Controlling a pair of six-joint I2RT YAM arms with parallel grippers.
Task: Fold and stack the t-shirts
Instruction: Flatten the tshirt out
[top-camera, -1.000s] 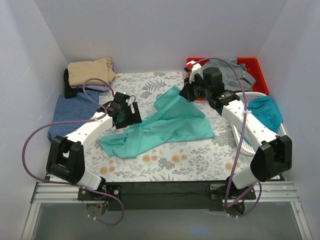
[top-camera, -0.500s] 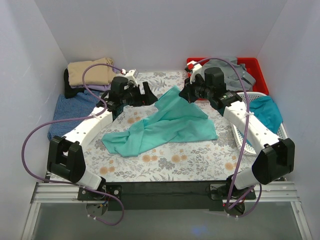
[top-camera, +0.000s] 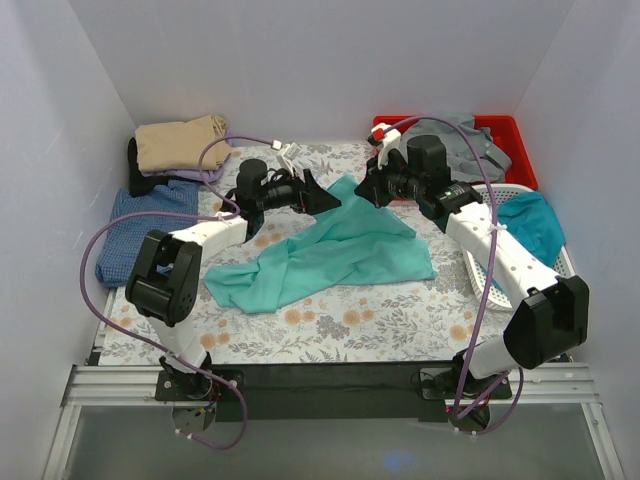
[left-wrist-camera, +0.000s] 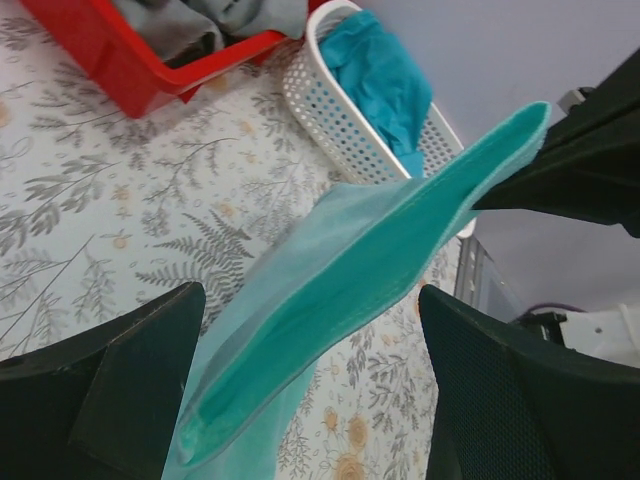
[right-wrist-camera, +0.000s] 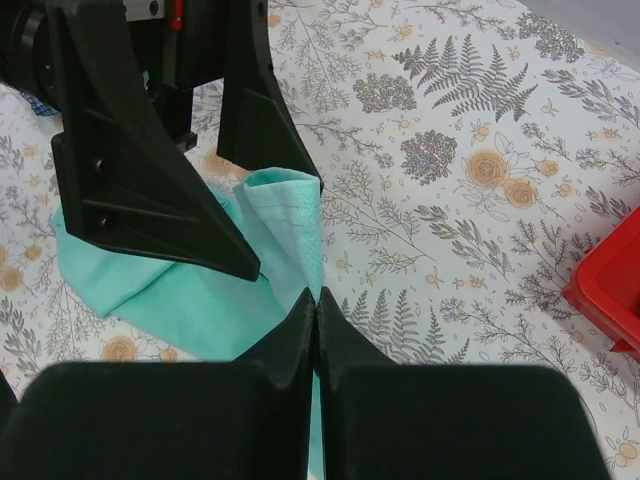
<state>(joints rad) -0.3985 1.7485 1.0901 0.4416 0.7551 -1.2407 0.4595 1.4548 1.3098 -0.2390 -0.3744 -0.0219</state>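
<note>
The mint green t-shirt (top-camera: 340, 250) lies crumpled across the middle of the floral table, and its far corner is lifted. My right gripper (top-camera: 363, 187) is shut on that raised corner (right-wrist-camera: 300, 225), with the cloth pinched at the fingertips (right-wrist-camera: 317, 298). My left gripper (top-camera: 326, 200) is open just left of it. The shirt's lifted folded edge (left-wrist-camera: 350, 290) runs between its two spread fingers (left-wrist-camera: 120, 390) without touching them. Both of those fingers (right-wrist-camera: 150, 190) also show in the right wrist view, close to the held corner.
A tan folded shirt (top-camera: 180, 142) tops a small pile at the back left, and a blue one (top-camera: 140, 225) lies beside it. At the back right a red bin (top-camera: 515, 150) holds grey cloth (top-camera: 465, 140). A white basket (top-camera: 480, 275) at the right holds a teal shirt (top-camera: 530, 222).
My left arm has swung from the shirt's left side up and right to the raised corner, and its jaws have opened a little wider. The right gripper has kept its hold.
</note>
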